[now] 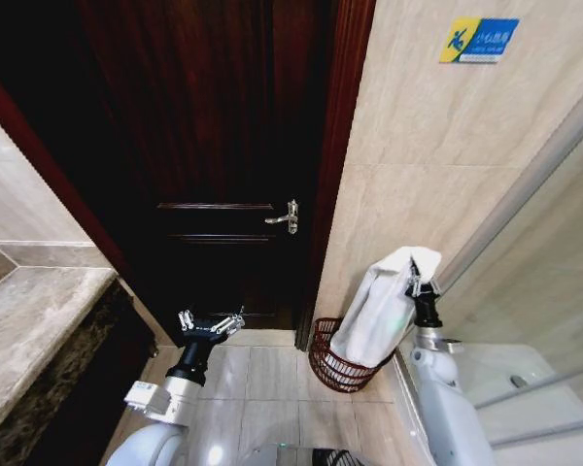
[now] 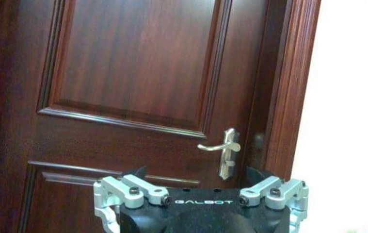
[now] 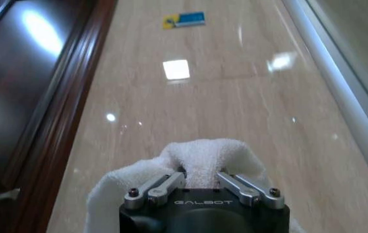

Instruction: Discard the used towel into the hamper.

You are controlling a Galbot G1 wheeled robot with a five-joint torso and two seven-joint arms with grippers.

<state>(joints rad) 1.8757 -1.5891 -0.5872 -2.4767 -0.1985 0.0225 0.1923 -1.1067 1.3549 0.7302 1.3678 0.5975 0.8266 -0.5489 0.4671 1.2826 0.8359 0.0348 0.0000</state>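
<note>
While the right gripper (image 1: 420, 283), jaws clamped on the white towel (image 1: 377, 313), holds it draped above the hamper (image 1: 332, 363) on the floor, release remains; left gripper (image 1: 211, 323) idle, jaws wide.

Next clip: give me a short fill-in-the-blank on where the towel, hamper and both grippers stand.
1. The right gripper is shut on the white ____.
2. The towel hangs with its lower end inside the ____.
3. The hamper stands on the floor beside the dark wooden ____.
4. The left gripper is open and holds ____.

Missing: towel; hamper; door; nothing
</note>
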